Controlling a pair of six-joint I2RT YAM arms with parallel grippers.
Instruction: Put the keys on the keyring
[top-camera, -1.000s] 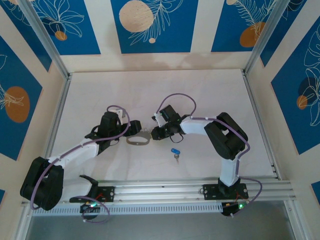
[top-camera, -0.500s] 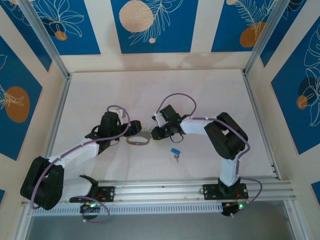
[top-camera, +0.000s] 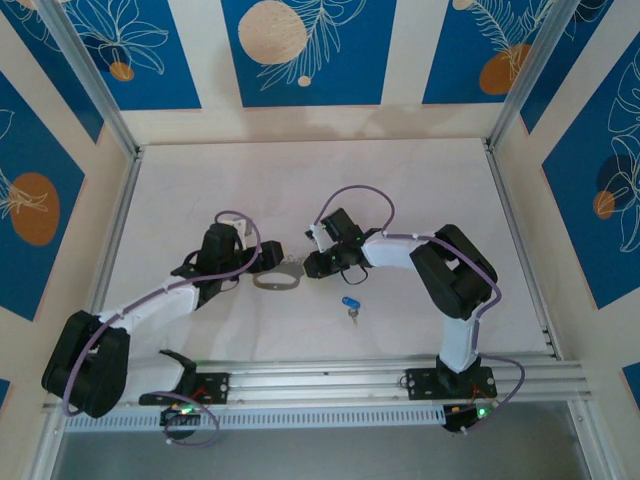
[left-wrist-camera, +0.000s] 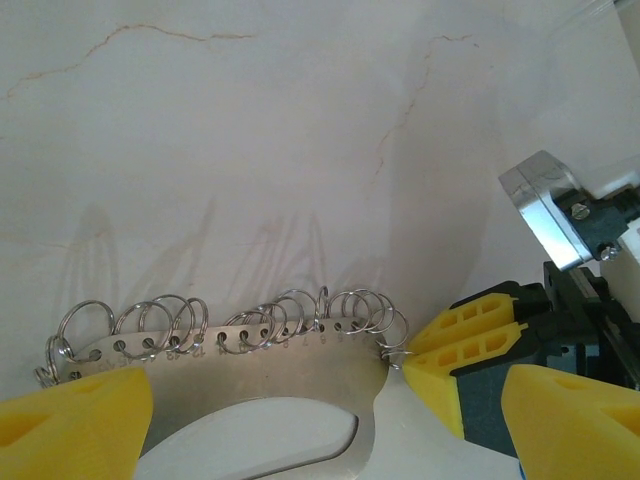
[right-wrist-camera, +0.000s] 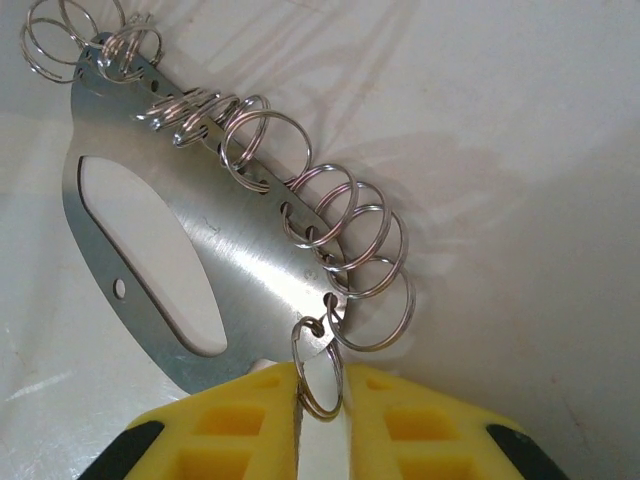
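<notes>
Table: white, marble-look, with thin brown veins and faint shadows of the rings on it. Cream walls around it carry blue panels with leaf outlines and orange discs. Aluminium posts stand at the far corners, aluminium rail runs along the near edge.

Keyring lies flat about mid-table, slightly toward the near edge. It's a grey plate with an open centre and a row of holes along one edge carrying small split rings.

Left gripper: jaws wide, yellow fingers either side of the plate. Can't tell if they touch it.

Right gripper: jaws narrow, pads closing on the end ring at the plate's tip.

Key, blue head, sits closer to the near edge, right of the keyring, apart from it and both grippers.
</notes>
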